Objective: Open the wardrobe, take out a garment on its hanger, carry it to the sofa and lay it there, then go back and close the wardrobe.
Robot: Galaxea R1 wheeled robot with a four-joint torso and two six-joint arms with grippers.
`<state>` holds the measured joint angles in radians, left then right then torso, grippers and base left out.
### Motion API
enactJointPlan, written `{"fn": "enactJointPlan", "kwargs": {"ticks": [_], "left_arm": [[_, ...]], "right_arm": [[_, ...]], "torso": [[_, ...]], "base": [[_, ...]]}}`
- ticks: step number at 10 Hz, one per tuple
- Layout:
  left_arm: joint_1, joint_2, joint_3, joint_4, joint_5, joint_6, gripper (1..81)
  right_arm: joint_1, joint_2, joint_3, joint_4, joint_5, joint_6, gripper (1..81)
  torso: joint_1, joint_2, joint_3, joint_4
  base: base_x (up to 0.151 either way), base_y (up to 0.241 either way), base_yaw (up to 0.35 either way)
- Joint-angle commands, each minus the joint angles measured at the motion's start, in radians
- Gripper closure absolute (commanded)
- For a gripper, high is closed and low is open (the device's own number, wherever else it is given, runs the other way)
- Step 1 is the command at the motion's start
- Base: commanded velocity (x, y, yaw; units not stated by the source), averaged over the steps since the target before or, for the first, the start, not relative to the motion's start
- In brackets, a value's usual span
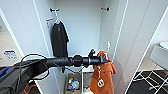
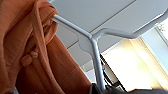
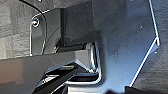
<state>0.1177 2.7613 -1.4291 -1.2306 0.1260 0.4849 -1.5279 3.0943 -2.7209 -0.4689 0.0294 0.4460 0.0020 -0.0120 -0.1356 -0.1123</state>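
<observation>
The left arm (image 1: 62, 61) holds the garment out in front of the wardrobe (image 1: 82, 30), claw (image 1: 105, 60) clamped on the hanger (image 2: 96, 62); the garment (image 1: 101, 75) could slip off.

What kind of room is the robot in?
Probably a bedroom or dressing corner at an open wardrobe: a dark shirt hangs inside, and an orange garment on a white hanger is at the left tool.

Head camera high, facing the open wardrobe (image 1: 82, 30); left wrist camera close under the shared hanger (image 2: 96, 50).
</observation>
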Motion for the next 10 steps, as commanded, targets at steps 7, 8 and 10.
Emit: {"fn": "enactJointPlan", "kwargs": {"ticks": [7,8,10], "left_arm": [[-0.210,0.000,0.032,-0.007,0.040,0.027,81.1],[-0.210,-0.003,0.032,-0.007,0.040,0.026,81.1],[-0.210,-0.014,0.047,-0.007,0.040,0.027,81.1]], "right_arm": [[0.031,0.007,0.006,-0.011,-0.048,-0.004,1.0],[0.031,0.007,0.006,-0.011,-0.048,-0.004,1.0],[0.031,0.007,0.006,-0.010,-0.048,-0.004,1.0]], "torso": [[0.000,0.000,0.000,0.000],[-0.001,0.000,0.000,0.000],[-0.001,0.000,0.000,0.000]], "base": [[-0.090,0.000,0.000],[0.000,0.000,0.000],[0.000,0.000,0.000]]}}
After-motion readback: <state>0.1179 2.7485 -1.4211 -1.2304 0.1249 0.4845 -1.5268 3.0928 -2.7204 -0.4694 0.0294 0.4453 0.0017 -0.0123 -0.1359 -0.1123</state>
